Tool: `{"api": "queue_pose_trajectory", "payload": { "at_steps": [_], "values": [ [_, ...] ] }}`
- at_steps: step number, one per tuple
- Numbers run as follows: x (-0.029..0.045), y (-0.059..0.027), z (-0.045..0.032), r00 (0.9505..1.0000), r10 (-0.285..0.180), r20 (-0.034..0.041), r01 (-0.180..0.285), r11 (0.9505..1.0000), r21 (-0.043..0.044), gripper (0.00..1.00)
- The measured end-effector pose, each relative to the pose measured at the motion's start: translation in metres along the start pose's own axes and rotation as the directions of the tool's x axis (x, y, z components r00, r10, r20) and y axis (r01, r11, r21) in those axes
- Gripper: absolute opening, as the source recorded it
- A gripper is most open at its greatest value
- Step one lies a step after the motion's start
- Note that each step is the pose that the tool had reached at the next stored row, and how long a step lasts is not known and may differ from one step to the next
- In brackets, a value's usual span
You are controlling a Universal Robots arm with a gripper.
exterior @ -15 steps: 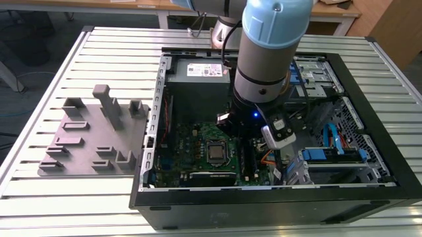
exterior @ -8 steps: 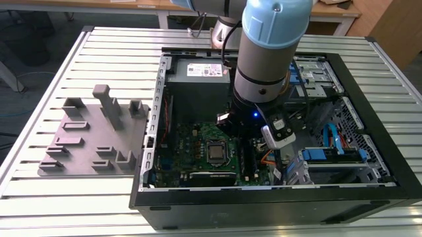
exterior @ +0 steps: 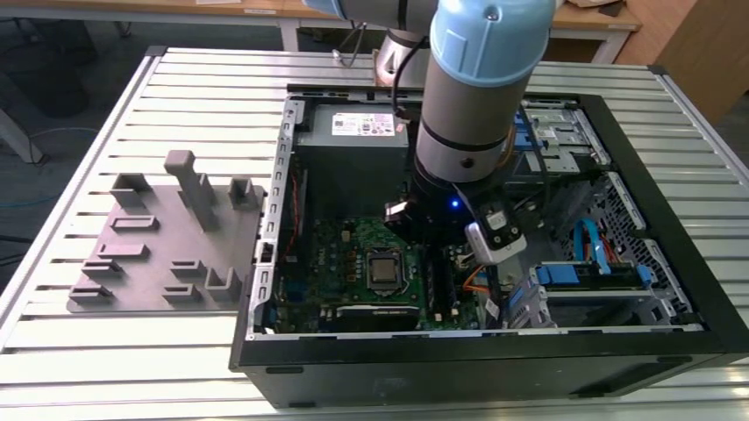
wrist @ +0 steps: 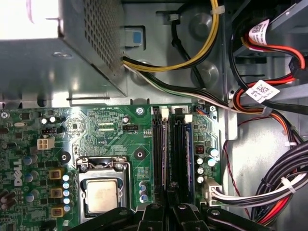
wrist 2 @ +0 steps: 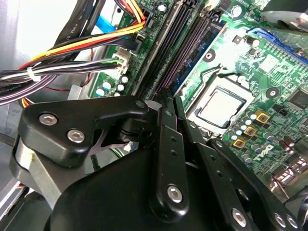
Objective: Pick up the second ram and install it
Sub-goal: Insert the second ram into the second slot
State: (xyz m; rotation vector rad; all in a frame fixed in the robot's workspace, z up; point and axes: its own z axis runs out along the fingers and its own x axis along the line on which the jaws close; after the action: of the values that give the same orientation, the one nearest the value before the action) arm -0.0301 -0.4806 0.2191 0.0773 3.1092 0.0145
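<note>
Gripper (wrist: 169,199) fingers pinch together over the slots (wrist: 174,149), apparently pressing the ram (wrist: 164,149); best to push straight down, evenly, until both latches click.

CPU (wrist: 102,196): sitting in its silver socket on the green motherboard (wrist: 96,130), just beside the pincer.
Power supply (wrist: 57,48): lying beyond the memory slots, away from the pincer.
Cable bundle (wrist 2: 72,53): running yellow, orange, black and white past the pincer, on the side away from the CPU.
Computer case (exterior: 492,360): lying open on the slatted table (exterior: 70,351), surrounding the pincer.
Grey fixture tray (exterior: 164,246): resting well apart from the pincer, outside the case.
</note>
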Motion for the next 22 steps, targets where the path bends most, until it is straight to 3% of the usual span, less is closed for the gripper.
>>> {"api": "queue_pose_trajectory", "payload": {
  "at_steps": [9, 22],
  "values": [
    [-0.0006, 0.0001, -0.0026, 0.9998, -0.019, -0.0007, 0.019, 0.9998, 0.0001, 0.11],
    [-0.0056, 0.0003, -0.0013, 0.9993, -0.036, -0.0115, 0.036, 0.9993, 0.0003, 0.11]
  ]
}}
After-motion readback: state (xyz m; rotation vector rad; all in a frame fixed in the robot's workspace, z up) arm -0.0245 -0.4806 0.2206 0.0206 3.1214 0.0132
